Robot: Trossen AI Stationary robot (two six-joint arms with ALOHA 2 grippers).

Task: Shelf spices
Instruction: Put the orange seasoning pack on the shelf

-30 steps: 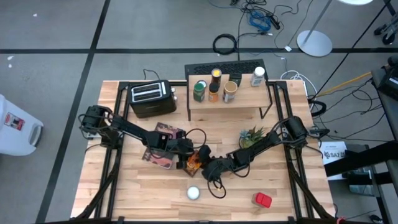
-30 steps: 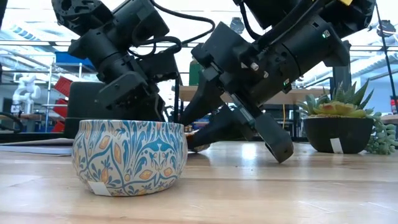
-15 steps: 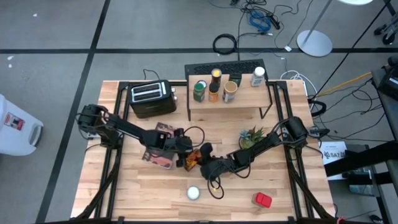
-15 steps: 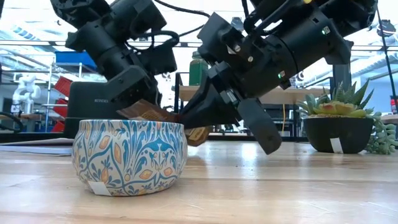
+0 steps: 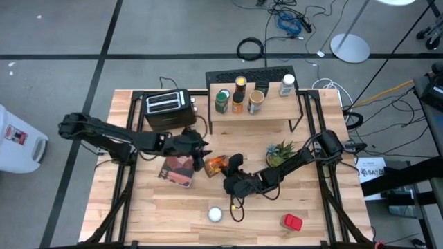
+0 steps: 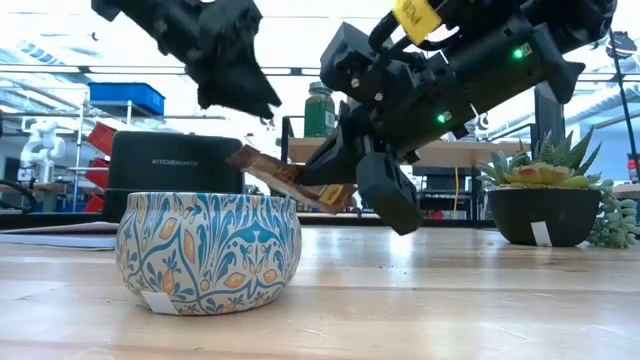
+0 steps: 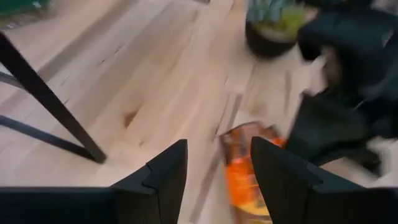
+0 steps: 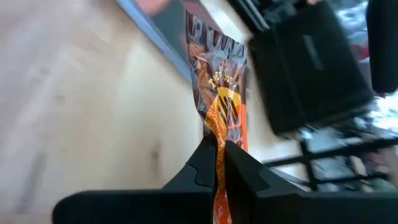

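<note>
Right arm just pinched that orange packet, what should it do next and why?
Probably carry it onward, as it is already clear of the table. The right gripper is shut on the orange packet, whose far end is tilted up in the air near the book. The left gripper stands open, apart from it.

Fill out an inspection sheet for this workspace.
Surface: light wooden table.
Job's things: several jars on the shelf; orange packet held up in the air; patterned tin and red tin on the table.
Clutter: toaster, book, potted plant.
Grippers: right gripper shut on the packet's edge; left gripper open, holding nothing, above the table near the packet.
Cables: coiled cables on the floor.
Surroundings: grey floor; round white base.
</note>
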